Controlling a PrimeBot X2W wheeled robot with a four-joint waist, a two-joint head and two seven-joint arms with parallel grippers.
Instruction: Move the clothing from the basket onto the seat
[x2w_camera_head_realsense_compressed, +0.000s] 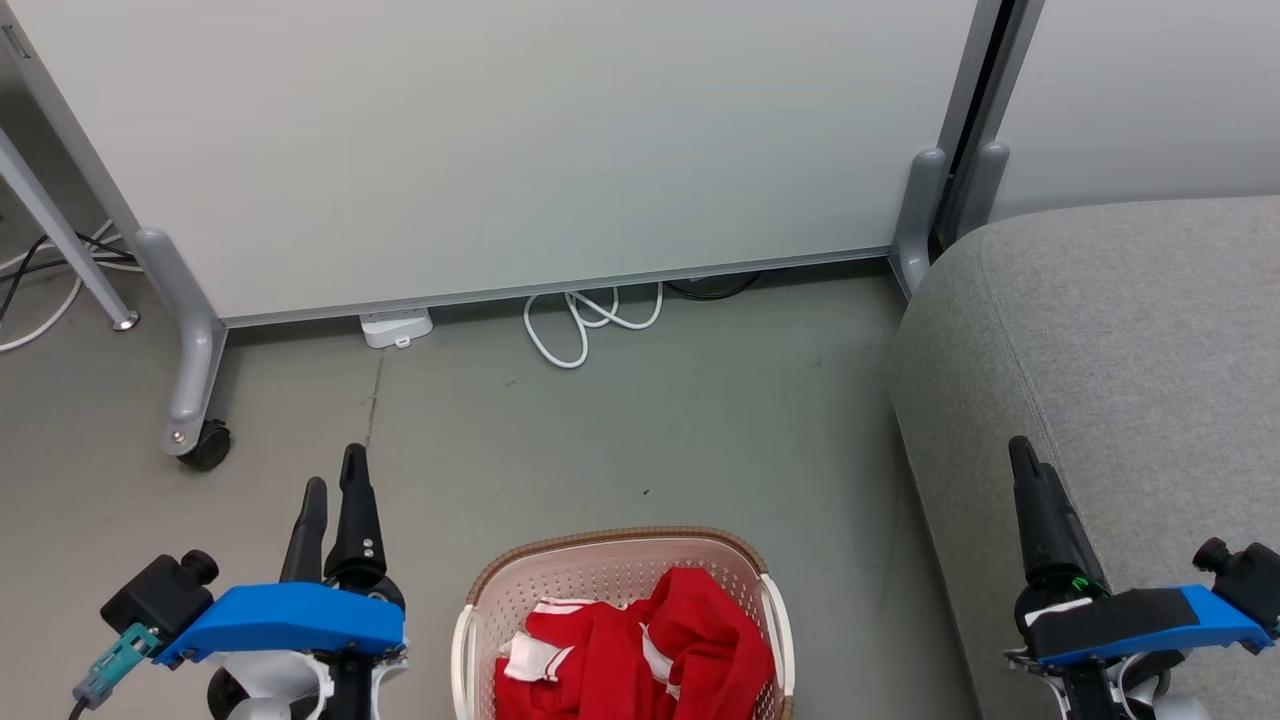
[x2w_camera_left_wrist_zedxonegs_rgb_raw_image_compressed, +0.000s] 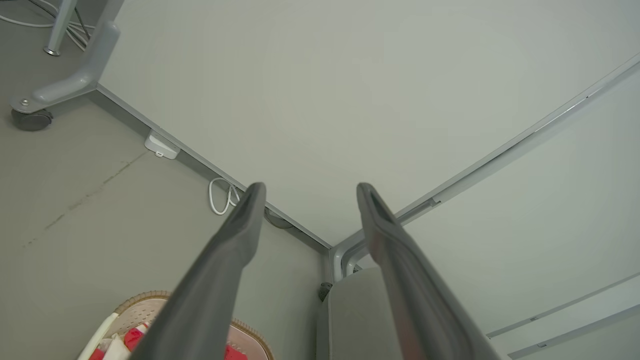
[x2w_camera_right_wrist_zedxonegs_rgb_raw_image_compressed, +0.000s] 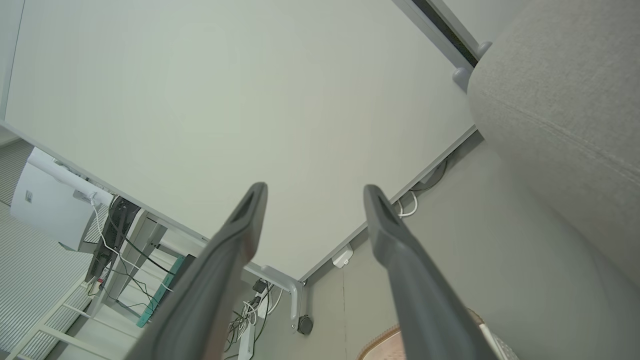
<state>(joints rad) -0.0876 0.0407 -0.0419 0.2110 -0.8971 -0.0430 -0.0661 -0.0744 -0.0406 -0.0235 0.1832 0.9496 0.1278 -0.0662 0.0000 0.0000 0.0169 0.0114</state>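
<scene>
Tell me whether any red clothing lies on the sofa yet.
No, the red clothing lies bunched inside the basket, apart from the grey sofa.

Grey floor (x2w_camera_head_realsense_compressed: 640, 430) carries basket (x2w_camera_head_realsense_compressed: 620, 538), seat (x2w_camera_head_realsense_compressed: 1120, 350), white cable loop (x2w_camera_head_realsense_compressed: 585, 318), partition caster (x2w_camera_head_realsense_compressed: 207, 446).

Floor (x2w_camera_head_realsense_compressed: 650, 420): smooth grey-green, matte, with a thin crack line (x2w_camera_head_realsense_compressed: 375, 395) running toward the back.
Back: large pale partition panel (x2w_camera_head_realsense_compressed: 500, 150) in a grey frame, standing on an angled grey foot (x2w_camera_head_realsense_compressed: 185, 340) with a black castor (x2w_camera_head_realsense_compressed: 205, 445). A second pale panel (x2w_camera_head_realsense_compressed: 1140, 100) adjoins it at right.
Under the panel's lower edge: white power box (x2w_camera_head_realsense_compressed: 396, 327) and a looped white cable (x2w_camera_head_realsense_compressed: 590, 320), both on the floor.
Far left: slanted metal leg (x2w_camera_head_realsense_compressed: 60, 230), with loose cables (x2w_camera_head_realsense_compressed: 40, 270) behind it.
Lighting even, shadows soft.
</scene>
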